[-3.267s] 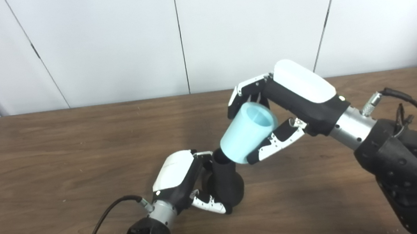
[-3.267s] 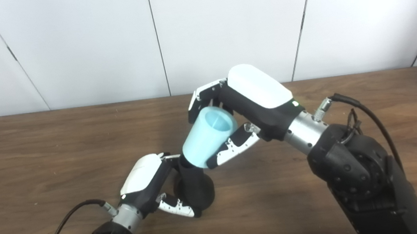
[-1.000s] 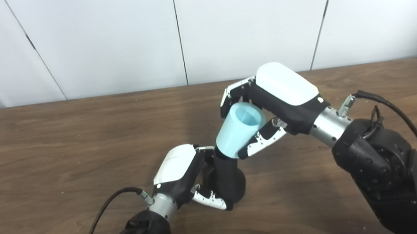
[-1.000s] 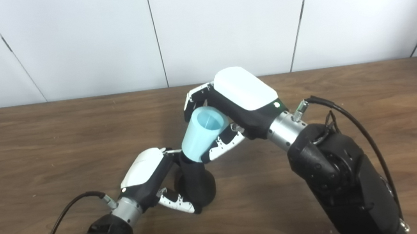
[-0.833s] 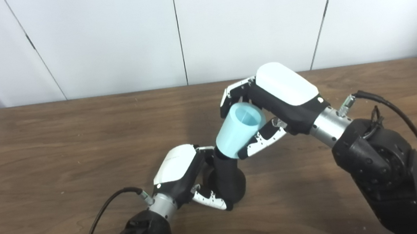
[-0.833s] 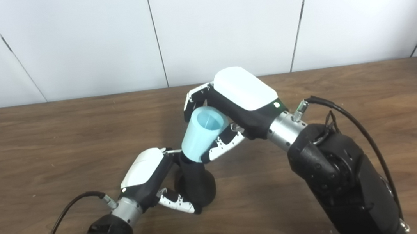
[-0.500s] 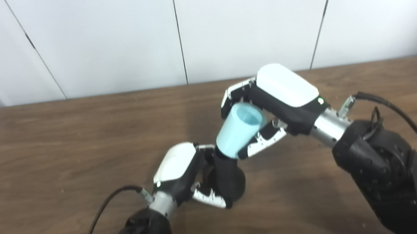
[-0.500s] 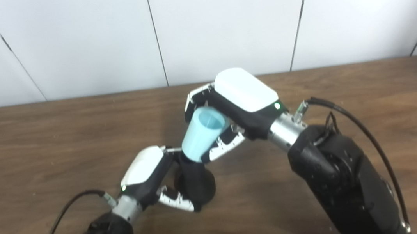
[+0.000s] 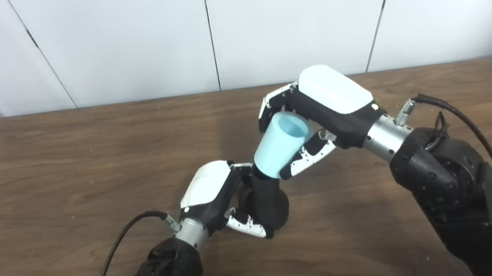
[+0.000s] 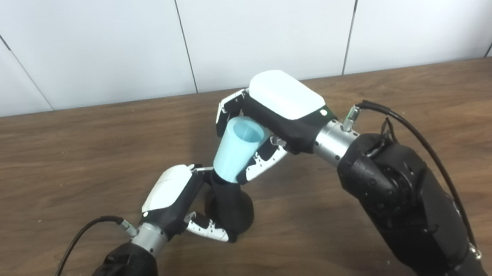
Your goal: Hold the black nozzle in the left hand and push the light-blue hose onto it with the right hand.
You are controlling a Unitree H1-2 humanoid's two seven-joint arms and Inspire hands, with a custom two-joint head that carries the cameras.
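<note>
Nozzle (image 9: 268, 200), black, flared base, narrow neck tilted up toward the far right, sits mid-table (image 9: 47, 179) nearer the front edge, left hand (image 9: 215, 197) clamped around its base. Light-blue hose (image 9: 280, 145), a short tapered tube with open wide end up, held in the right hand (image 9: 317, 116), fingers wrapped on it. Its narrow end is seated over the nozzle tip. Compared with 3.3 s ago, hose sits lower on the neck, less black showing; both hands keep their hold.
</note>
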